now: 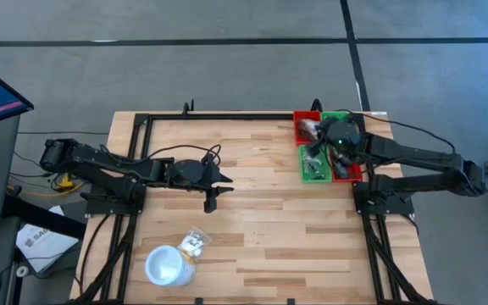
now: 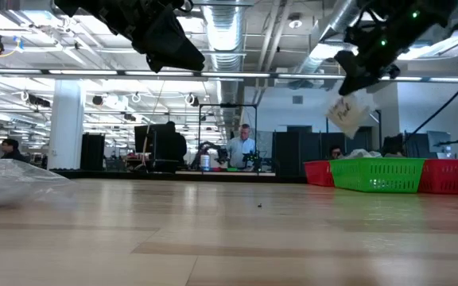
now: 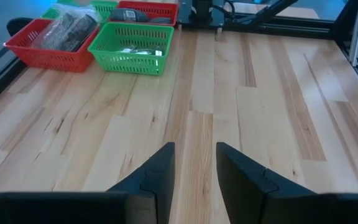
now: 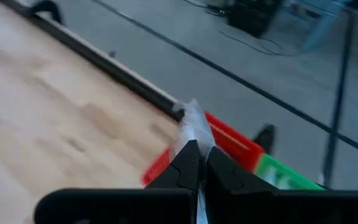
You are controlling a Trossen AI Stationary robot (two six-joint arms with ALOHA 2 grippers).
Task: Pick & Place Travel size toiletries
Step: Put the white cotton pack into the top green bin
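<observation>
The right tool (image 4: 199,163) is seen pressed together on a clear plastic sachet (image 4: 193,127), which is pinched by one edge between the fingertips; the rest of it is blurred and its contents cannot be made out from the wrist. In the low view the same sachet (image 2: 345,111) is seen hanging below that tool, raised above the green basket (image 2: 378,176). From above, the tool is held over the cluster of red and green baskets (image 1: 316,161) at the counter's far right corner, and the sachet itself is hidden beneath the arm. Dark and pale items are seen lying in the baskets, but they are too small to be told apart. The left tool (image 3: 194,168) is held above the bare middle of the wooden counter (image 3: 272,112), its fingers slightly spread with nothing between them. Near the counter's front edge a second sachet (image 1: 195,244) with white contents is seen touching a white round cup (image 1: 166,265).
</observation>
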